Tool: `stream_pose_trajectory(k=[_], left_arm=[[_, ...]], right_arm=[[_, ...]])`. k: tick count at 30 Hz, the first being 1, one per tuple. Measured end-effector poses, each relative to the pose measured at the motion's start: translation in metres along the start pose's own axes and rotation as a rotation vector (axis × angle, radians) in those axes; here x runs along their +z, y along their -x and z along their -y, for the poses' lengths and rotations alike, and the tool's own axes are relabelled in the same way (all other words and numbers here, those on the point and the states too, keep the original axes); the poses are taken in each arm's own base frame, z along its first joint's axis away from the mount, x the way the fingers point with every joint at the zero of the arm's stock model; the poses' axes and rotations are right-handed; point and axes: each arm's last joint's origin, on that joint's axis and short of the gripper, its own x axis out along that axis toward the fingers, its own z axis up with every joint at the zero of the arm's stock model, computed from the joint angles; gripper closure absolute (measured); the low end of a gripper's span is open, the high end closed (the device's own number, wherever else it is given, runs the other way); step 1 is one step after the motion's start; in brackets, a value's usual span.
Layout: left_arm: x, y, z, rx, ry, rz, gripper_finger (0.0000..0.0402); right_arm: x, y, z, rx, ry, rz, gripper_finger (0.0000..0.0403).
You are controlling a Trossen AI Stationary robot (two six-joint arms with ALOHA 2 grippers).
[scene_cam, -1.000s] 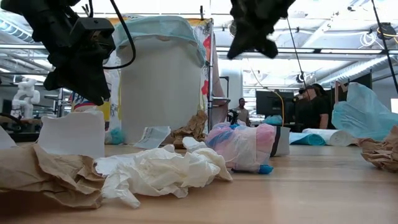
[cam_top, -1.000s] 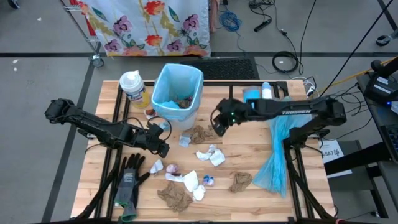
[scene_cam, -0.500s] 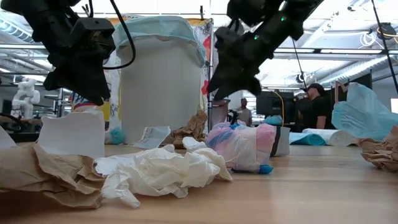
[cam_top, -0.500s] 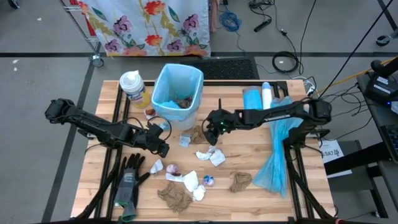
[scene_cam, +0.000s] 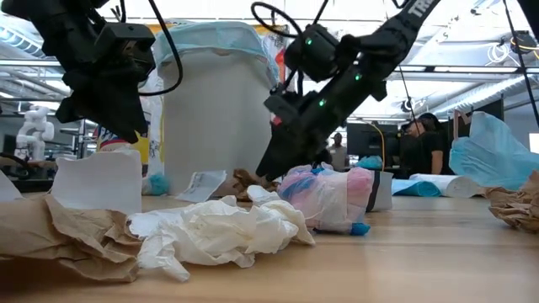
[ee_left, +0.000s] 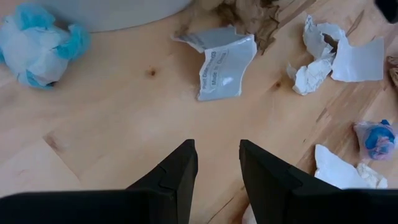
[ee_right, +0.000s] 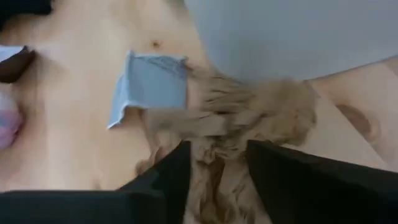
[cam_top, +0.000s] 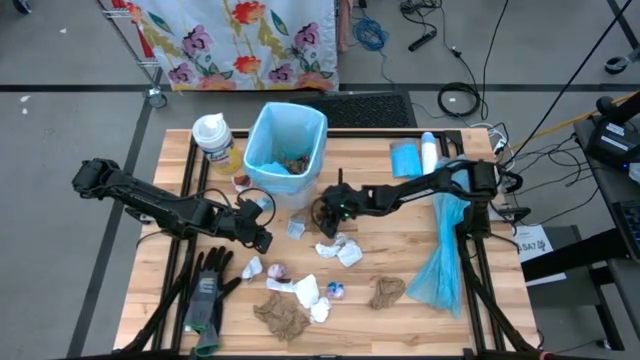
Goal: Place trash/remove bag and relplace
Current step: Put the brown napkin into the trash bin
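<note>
Trash litters the wooden table; a floral cloth hangs beyond.

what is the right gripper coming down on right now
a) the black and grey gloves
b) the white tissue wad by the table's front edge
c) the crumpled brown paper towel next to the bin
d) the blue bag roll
c: the right gripper straddles the crumpled brown paper towel beside the bin, fingers open around it.

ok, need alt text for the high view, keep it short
Overhead view of a wooden table: the right gripper, fingers open, reaches a crumpled brown paper towel beside a blue-lined trash bin. The left gripper waits near scattered white tissue wads, with black-and-grey gloves at the left.
</note>
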Motion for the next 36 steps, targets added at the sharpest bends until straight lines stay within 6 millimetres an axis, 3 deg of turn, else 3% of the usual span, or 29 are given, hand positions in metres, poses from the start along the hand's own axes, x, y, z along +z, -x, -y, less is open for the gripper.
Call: stream_pose_trajectory(k=[4, 6, 14, 23, 29, 36], left_arm=[[0.0, 0.0, 0.0, 0.0, 0.0, 0.0, 0.0276], [0.0, 0.0, 0.0, 0.0, 0.0, 0.0, 0.0276], [0.0, 0.0, 0.0, 0.0, 0.0, 0.0, 0.0276], [0.0, 0.0, 0.0, 0.0, -0.001, 0.0, 0.0276], [0.0, 0.0, 0.0, 0.001, -0.007, 0.0, 0.0276], [0.0, 0.0, 0.0, 0.001, -0.007, 0.0, 0.0276]], right_arm=[[-0.002, -0.004, 0.002, -0.002, -0.003, -0.003, 0.0365], [-0.002, -0.004, 0.002, 0.001, -0.003, -0.008, 0.0392], [-0.001, 0.006, -0.005, 0.03, -0.012, -0.033, 0.0402], [0.011, 0.032, -0.01, 0.005, 0.022, -0.007, 0.0403], [0.009, 0.026, 0.001, 0.024, -0.022, -0.058, 0.0365], [0.018, 0.025, 0.008, 0.021, -0.075, -0.001, 0.0249]])
